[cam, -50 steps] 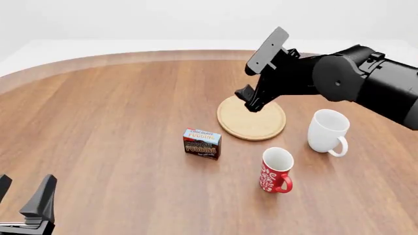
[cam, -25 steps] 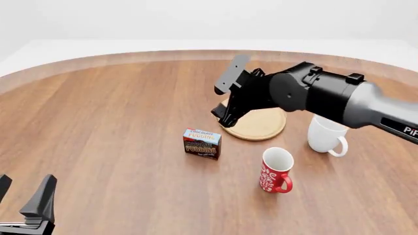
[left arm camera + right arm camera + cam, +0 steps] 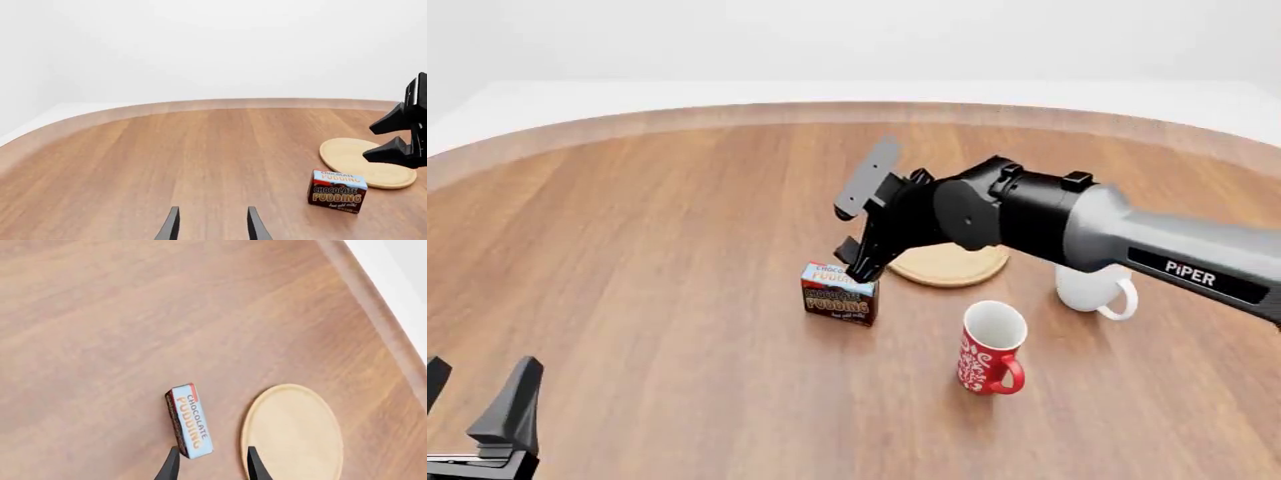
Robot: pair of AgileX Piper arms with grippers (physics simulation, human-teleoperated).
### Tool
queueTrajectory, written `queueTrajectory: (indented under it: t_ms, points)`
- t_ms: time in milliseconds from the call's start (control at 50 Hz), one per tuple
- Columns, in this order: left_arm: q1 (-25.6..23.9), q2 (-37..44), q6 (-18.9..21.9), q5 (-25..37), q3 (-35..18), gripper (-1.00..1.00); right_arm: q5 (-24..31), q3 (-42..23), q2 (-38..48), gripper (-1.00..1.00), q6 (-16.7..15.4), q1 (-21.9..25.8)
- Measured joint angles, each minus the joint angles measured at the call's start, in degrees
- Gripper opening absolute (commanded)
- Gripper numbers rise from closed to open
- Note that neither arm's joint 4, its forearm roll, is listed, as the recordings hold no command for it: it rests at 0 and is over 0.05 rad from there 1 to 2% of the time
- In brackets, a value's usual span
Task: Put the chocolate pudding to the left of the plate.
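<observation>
Front view looks down the table (image 3: 627, 250); both wrist views share the plate (image 3: 353, 160), perhaps partly cropped.

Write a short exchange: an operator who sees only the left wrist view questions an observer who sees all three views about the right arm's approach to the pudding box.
Operator: Is anything on the table besides the box and plate?
Observer: Yes. A red mug and a white mug stand right of the plate, with the red one nearer the arms.
Operator: Is the right pincer lined up on the box?
Observer: Roughly. From its own camera, the right pincer is open, and the box ends just ahead of the gap, nearer one fingertip. It is not gripped.
Operator: Where is my left pincer?
Observer: The left pincer sits low at the near left corner of the front view, far from the box.
</observation>
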Motion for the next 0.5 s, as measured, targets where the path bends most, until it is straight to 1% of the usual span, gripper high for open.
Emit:
queueTrajectory:
  t_ms: [500]
  points:
    - [0.0, 0.0, 0.0, 0.0, 0.0, 1.0, -3.85, 0.9, 3.98, 1.0, 2.16, 1.04]
